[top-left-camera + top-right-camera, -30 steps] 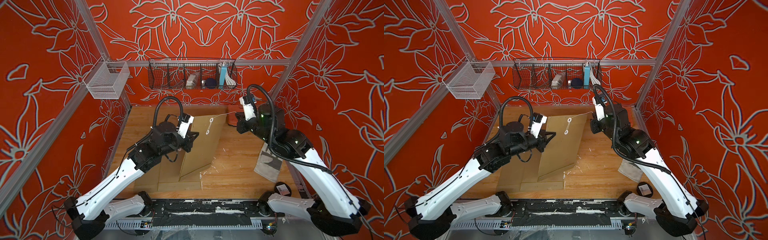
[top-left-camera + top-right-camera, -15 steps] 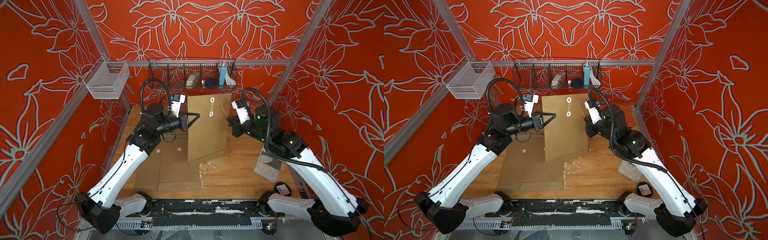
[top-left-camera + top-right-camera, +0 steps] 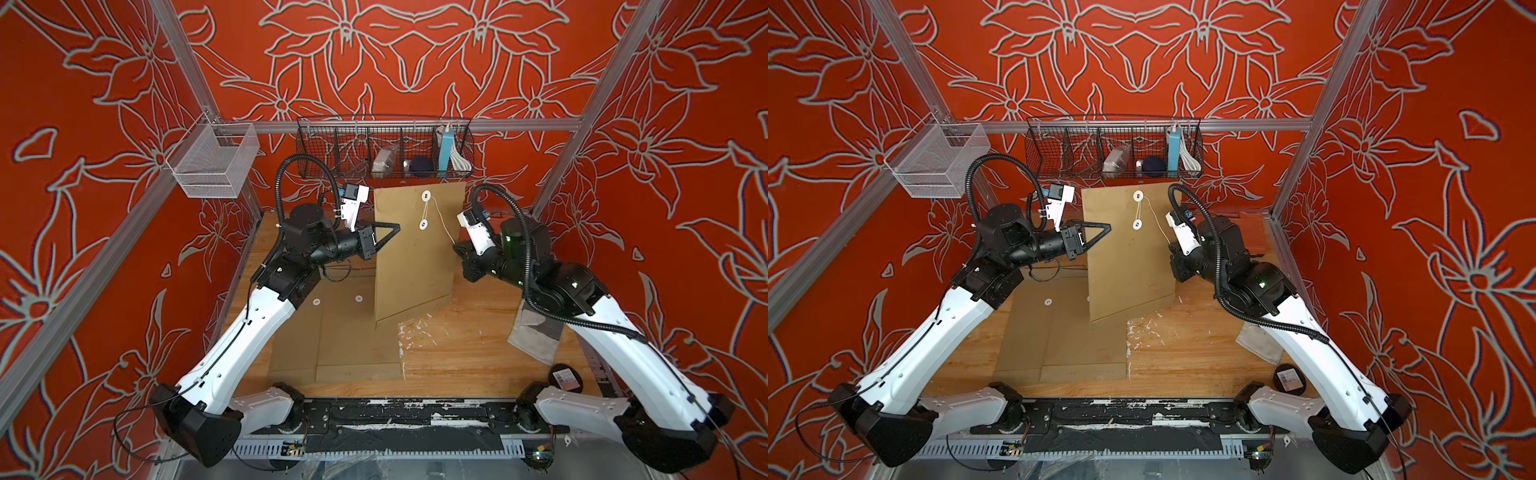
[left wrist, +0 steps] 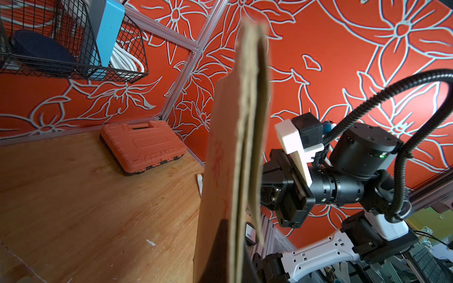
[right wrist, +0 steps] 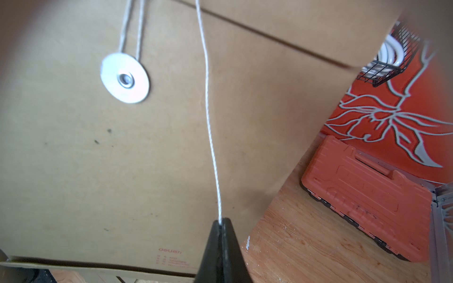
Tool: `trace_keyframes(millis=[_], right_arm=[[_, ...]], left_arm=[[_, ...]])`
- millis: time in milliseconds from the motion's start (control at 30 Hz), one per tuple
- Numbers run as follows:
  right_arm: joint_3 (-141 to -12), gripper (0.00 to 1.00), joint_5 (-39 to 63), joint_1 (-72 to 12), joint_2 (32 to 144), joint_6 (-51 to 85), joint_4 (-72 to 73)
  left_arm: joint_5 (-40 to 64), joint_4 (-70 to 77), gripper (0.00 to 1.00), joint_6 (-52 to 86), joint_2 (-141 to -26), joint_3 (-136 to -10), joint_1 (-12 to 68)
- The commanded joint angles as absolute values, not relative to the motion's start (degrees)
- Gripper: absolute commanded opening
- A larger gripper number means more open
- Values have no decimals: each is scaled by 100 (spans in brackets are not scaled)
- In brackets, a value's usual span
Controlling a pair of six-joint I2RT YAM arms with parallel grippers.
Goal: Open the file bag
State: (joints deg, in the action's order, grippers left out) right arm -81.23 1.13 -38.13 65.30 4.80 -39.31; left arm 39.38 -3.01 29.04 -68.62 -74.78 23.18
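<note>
I had left gripper [image 3: 397, 226] clamped on upright file bag [image 3: 415, 266] edge | right gripper [image 5: 221, 223] pinching string [image 5: 210, 137] slanting down from upper disc [image 3: 426, 195]

file bag [image 3: 415, 257]: brown kraft paper, matt, faintly speckled
string [image 5: 210, 122]: white twisted thread (the plies show)
closure disc [image 5: 110, 73]: smooth white card, shiny metal eyelet
table [image 3: 478, 357]: wood, visible grain, scuffed
tool case [image 5: 367, 196]: orange moulded plastic, ribbed, dull
wire basket [image 3: 332, 158]: black metal wire
</note>
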Motion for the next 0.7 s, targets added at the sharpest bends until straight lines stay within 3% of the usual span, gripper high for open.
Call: trace_keyframes(millis=[0,433,667], right_arm=[[-8033,0,164,-3788,6542,318,-4148],[-7971,0,965,-3797,6643,117,-4319],[-7945,0,756,-3797,6637,98,-4411]], left_arm=[[4069,-79,0,2940,-6716,-7636,2272],[4028,-123,0,2937,-6620,-7572,2208],[4000,-135,0,2948,-6584,-7541,2179]])
